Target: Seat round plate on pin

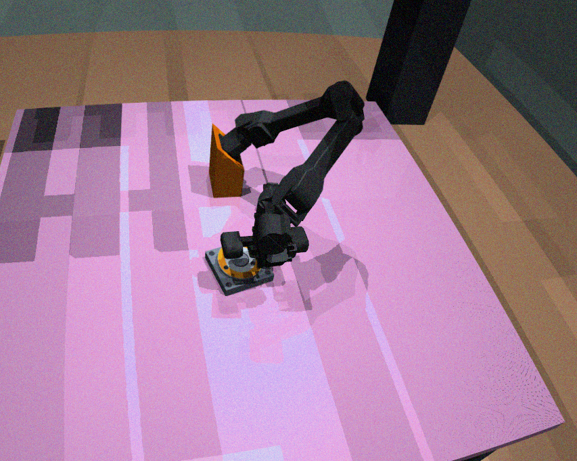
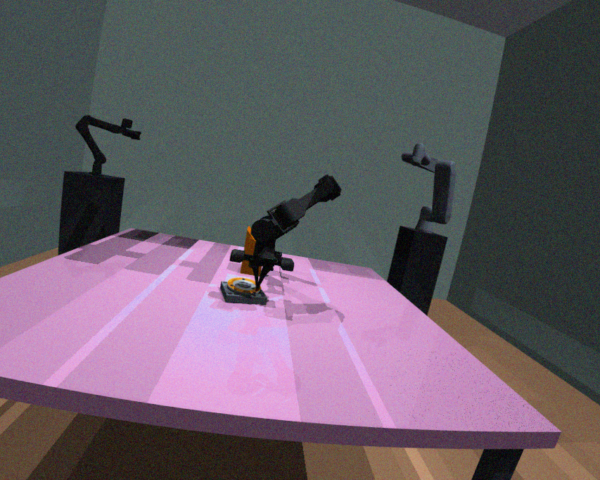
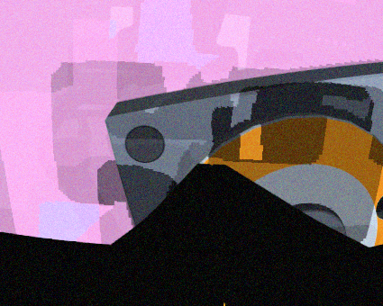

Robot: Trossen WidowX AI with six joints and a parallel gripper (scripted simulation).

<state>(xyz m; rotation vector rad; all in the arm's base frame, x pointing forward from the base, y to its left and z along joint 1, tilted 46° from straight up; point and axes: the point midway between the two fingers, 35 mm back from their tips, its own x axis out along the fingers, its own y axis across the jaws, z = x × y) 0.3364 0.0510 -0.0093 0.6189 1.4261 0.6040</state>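
Plate (image 3: 323, 148), orange ring around a grey centre, sits on the grey square base (image 3: 168, 123) directly under the claw (image 2: 257, 289), whose tips come down at the plate's rim; contact can't be judged. Claw is fully closed with nothing between the fingers. Pink table (image 1: 427, 322) lies all round it, and an orange block (image 1: 225, 171) stands well behind, by the arm's mount.
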